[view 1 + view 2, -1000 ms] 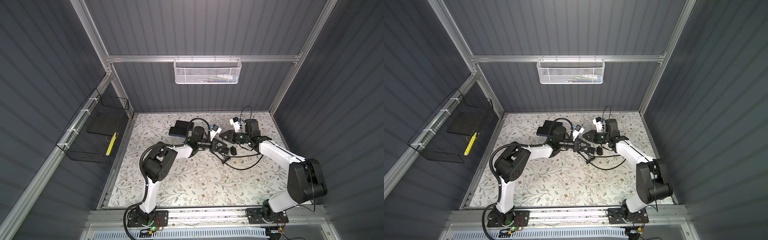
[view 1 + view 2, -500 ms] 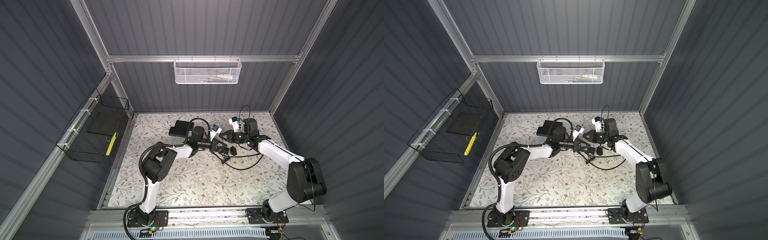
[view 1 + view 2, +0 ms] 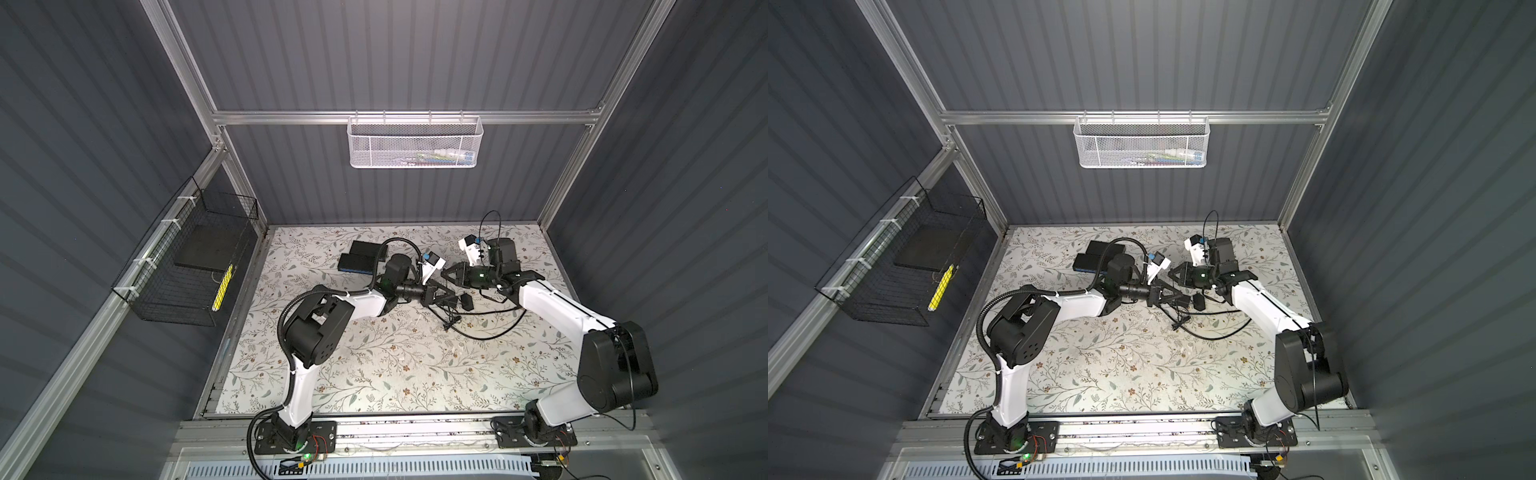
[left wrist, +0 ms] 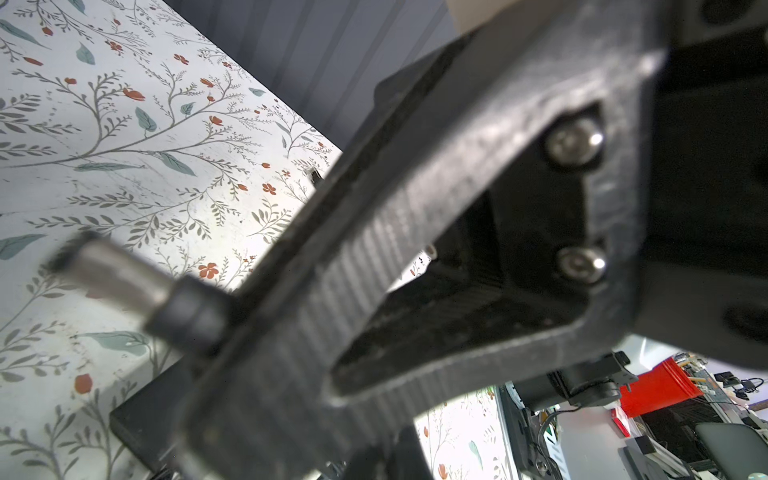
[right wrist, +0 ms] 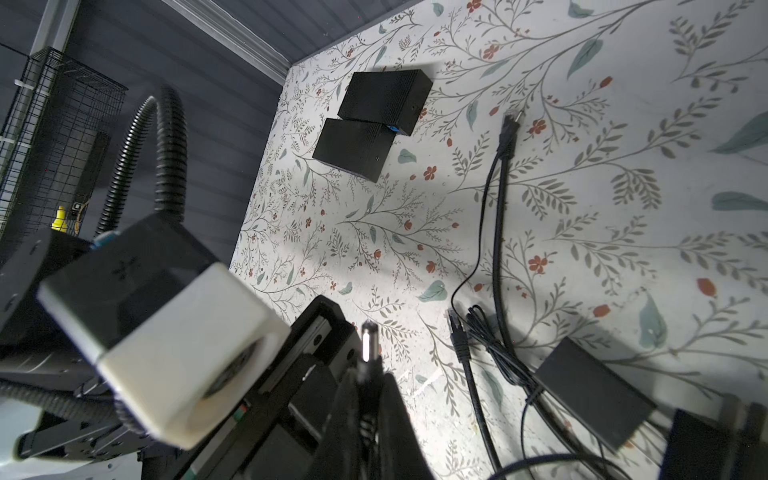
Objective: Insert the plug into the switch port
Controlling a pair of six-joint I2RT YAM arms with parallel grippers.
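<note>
Right wrist view: the right gripper (image 5: 366,388) has its fingers pinched narrow on the barrel plug (image 5: 368,338), whose metal tip pokes out ahead. Just beside it the left gripper (image 3: 451,296) has its fingers closed; I cannot tell whether they grip anything. Both hover over the middle of the tabletop (image 3: 374,374), toward its far edge. The switch (image 3: 357,262), blue-faced, lies well apart near the far left corner, just beside a second black box (image 3: 368,248). The plug's long axis points roughly that way. The port is not visible, and the left arm stands between.
</note>
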